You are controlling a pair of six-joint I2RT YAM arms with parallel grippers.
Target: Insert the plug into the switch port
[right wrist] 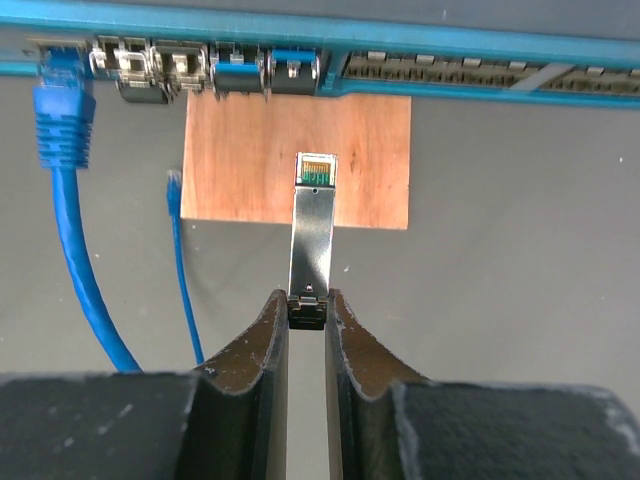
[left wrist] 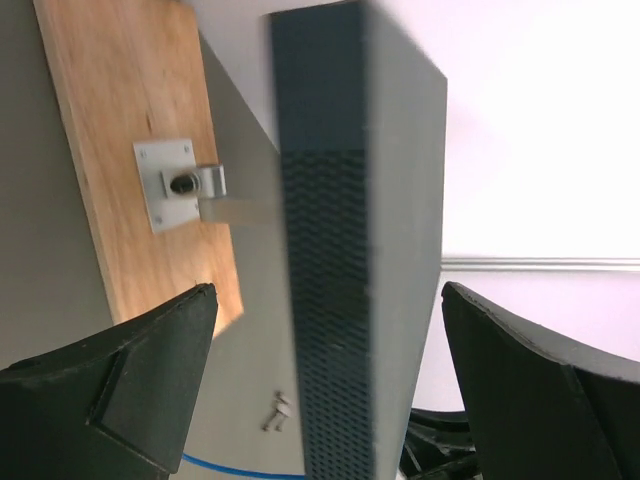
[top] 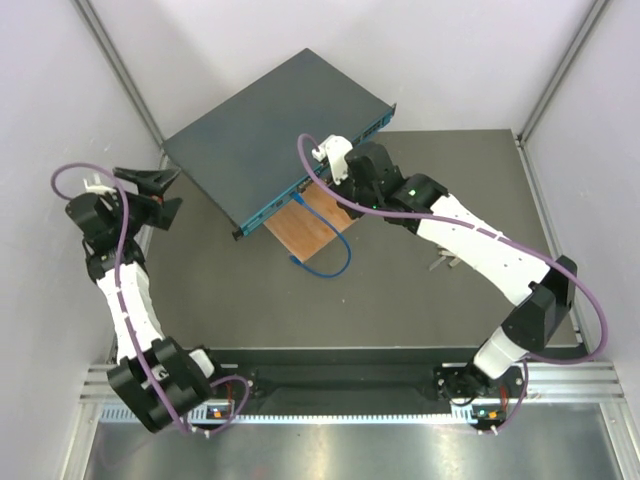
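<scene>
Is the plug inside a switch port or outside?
Outside. The right end effector holds the plug, and its tip shows whole over the wooden board, short of the switch ports.

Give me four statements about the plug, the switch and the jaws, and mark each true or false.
1. The right arm's jaws hold the plug. True.
2. The plug is already seated in the switch. False: its tip is short of the ports, over the wooden board.
3. A blue cable is plugged into the switch. True.
4. The left arm's jaws grip the switch. False: they stand wide open and hold nothing.
</scene>
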